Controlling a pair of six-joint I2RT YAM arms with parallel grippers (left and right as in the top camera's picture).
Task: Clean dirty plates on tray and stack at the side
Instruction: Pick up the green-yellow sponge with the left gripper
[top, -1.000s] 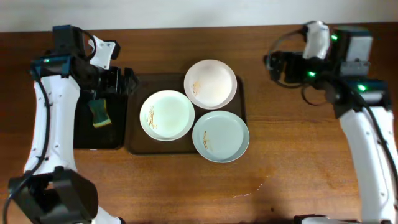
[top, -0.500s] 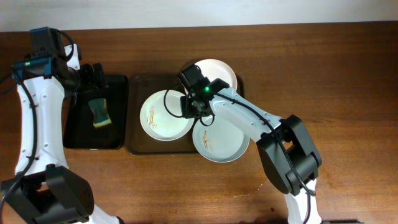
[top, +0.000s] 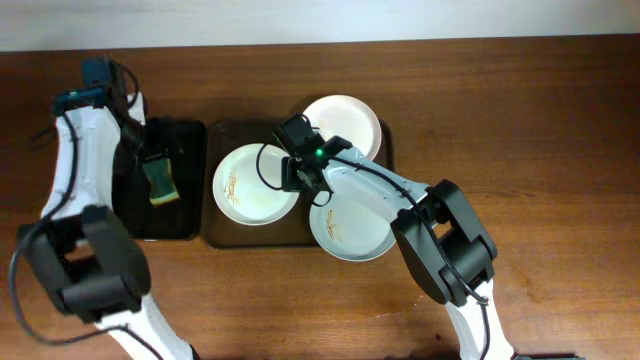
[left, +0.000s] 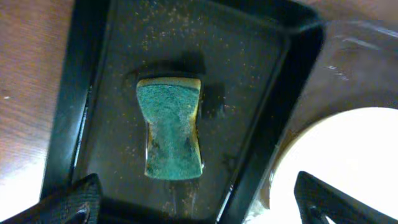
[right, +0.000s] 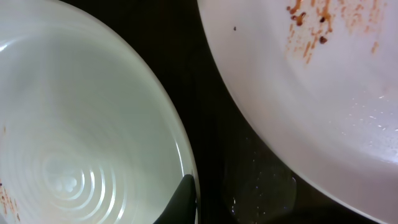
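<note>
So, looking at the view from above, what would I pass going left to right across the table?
Green sponge → left plate → back white plate.

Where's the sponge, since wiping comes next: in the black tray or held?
In the black tray, not held: the sponge lies flat on its floor, left gripper open, clear of it.

Left white plate slid leftward, right jaws at its rim.
</note>
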